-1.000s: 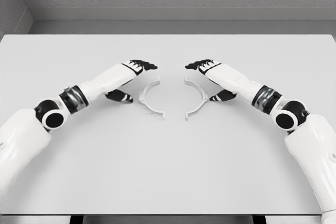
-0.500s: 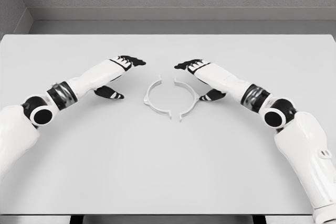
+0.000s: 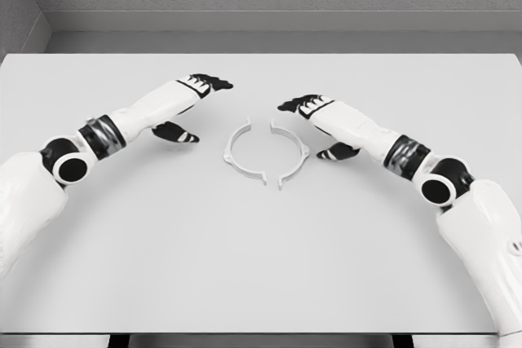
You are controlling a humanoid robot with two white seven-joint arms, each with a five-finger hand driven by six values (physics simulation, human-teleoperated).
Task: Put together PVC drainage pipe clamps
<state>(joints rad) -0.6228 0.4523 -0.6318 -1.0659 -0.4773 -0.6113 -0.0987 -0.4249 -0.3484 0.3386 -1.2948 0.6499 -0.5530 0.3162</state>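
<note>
- Two white half-ring clamp pieces lie on the table [image 3: 261,266] just above the middle of the frame, their curved sides facing outward so they nearly form a full ring.
- The left clamp half [image 3: 237,152] and the right clamp half [image 3: 295,155] sit very close; small gaps show at the top and at the bottom where the end tabs meet, so the ring looks not quite closed.
- The left robot hand [image 3: 189,107], in the upper left of centre, is released: fingers extended, thumb hanging below, holding nothing, and apart from the left half.
- The right robot hand [image 3: 320,125], right of centre, is also released with fingers stretched flat; its thumb is just beside the right half's outer edge, though contact cannot be confirmed.
- The step in hand appears to be pressing the halves together until the tabs seat.
- To do it well, each hand should push on the outer curve at mid-height, straight toward the other, so neither piece spins.
- Both pushes should be balanced and slow; a one-sided shove would likely slide the whole ring across the smooth table.
- The top and bottom gaps should be watched so that they close evenly.
</note>
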